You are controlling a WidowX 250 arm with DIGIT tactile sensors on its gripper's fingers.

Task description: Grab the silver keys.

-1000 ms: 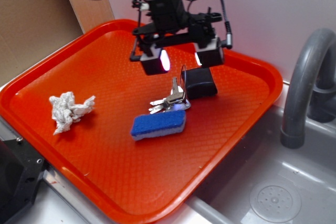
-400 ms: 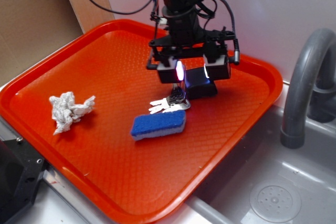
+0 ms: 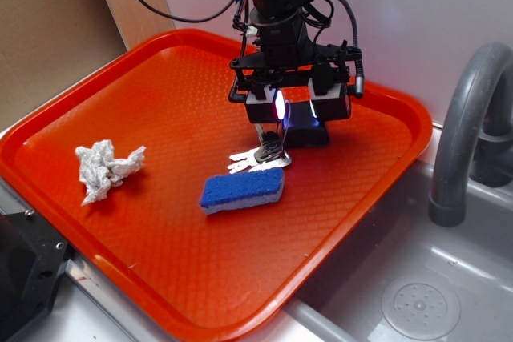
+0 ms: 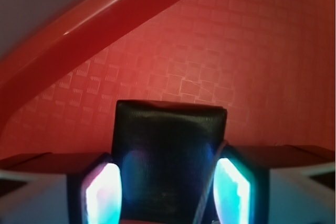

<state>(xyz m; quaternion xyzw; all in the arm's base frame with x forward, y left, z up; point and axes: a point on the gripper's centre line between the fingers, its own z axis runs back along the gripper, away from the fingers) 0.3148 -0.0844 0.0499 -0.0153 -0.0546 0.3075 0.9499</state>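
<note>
The silver keys (image 3: 260,155) lie mid-tray on the red tray (image 3: 160,270), just beyond the blue sponge (image 3: 241,191), beside a black box (image 4: 169,156). The gripper (image 3: 295,110) straddles that box with its jaws spread, gripping nothing. Closing here may pinch only the fob, leaving the keys dangling and prone to slipping.

Blue sponge (image 3: 241,191) just beside keys (image 3: 260,157)

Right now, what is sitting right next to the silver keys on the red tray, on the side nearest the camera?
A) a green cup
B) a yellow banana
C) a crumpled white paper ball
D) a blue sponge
D: the blue sponge lies just in front of the silver keys on the red tray, while the crumpled paper sits far off to the side.
</note>
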